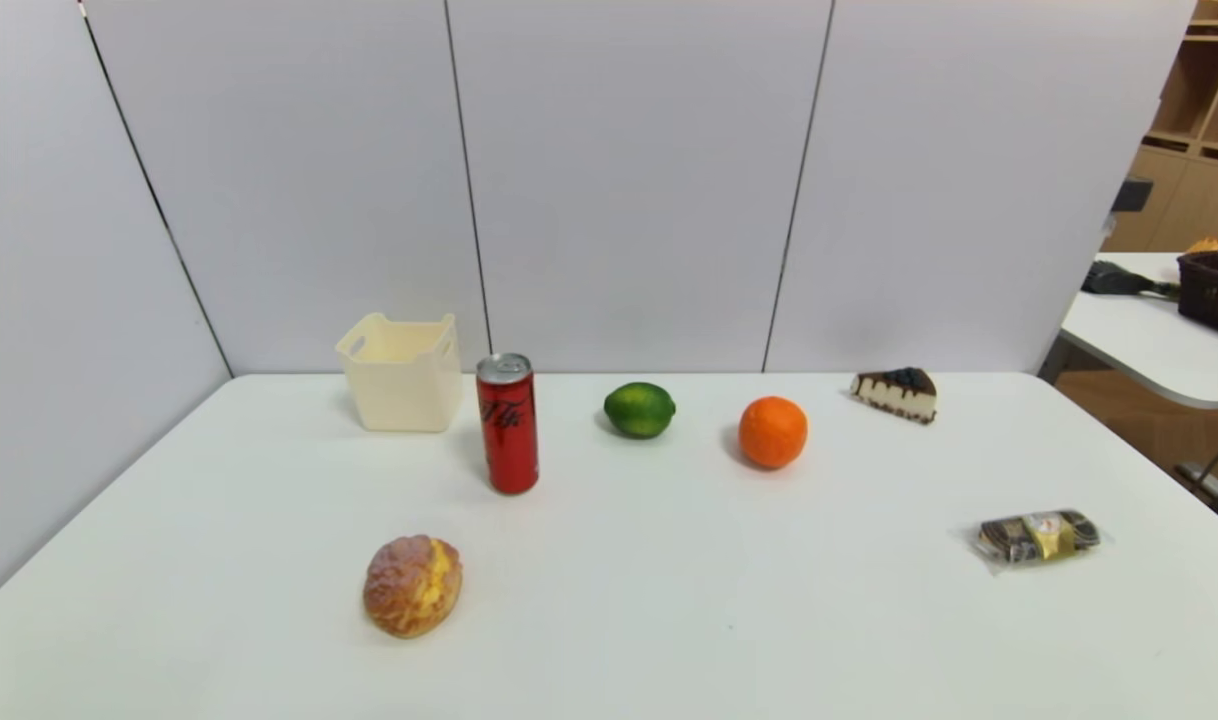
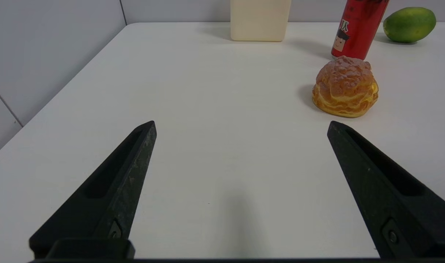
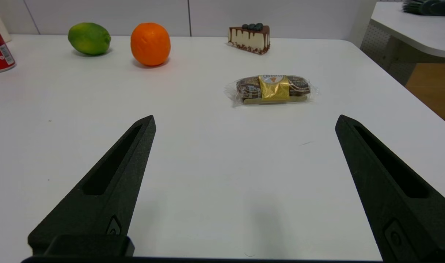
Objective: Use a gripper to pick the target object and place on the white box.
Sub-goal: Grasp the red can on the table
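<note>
Nearest the robot, both arms sit parked, the left gripper (image 2: 240, 124) and right gripper (image 3: 244, 118) spread wide, holding nothing. Farther out, at eleven o'clock, the red can (image 1: 507, 423) stands upright, with the white box (image 1: 401, 372) just beyond, close by but apart.

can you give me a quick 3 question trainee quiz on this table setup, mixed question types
1. True or false: the red can already sits in the white box.
2. Which item lies nearest the left gripper? A) cream puff B) cake slice C) wrapped snack
3. Fill in: between the can and the orange lies a green ____.

Key: 1 false, it stands on the table beside the box. 2 A. 3 lime.
</note>
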`<action>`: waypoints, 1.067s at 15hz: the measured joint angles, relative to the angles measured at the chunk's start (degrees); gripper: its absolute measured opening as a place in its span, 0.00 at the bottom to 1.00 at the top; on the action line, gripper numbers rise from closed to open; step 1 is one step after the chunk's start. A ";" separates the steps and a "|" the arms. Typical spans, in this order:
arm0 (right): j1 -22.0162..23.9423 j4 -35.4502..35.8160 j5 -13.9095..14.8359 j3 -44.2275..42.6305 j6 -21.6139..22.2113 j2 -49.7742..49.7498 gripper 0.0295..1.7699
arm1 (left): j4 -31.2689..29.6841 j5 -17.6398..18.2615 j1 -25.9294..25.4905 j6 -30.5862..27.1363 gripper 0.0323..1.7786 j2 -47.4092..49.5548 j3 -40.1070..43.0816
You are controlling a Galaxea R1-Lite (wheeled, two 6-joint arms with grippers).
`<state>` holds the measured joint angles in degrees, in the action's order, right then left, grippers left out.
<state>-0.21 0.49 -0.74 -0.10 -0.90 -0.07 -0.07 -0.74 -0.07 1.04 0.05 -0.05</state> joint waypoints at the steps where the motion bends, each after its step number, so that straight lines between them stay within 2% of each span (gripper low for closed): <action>1: 0.00 0.00 0.00 0.00 -0.02 0.00 0.96 | 0.00 0.04 0.00 0.00 0.95 0.00 0.00; 16: 0.00 0.00 -0.02 0.00 -0.04 0.00 0.96 | 0.00 -0.18 0.00 -0.10 0.95 -1.78 0.00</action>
<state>-0.21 0.49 -0.77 -0.10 -0.94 -0.07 -0.07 -0.93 -0.07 0.94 -1.73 -0.05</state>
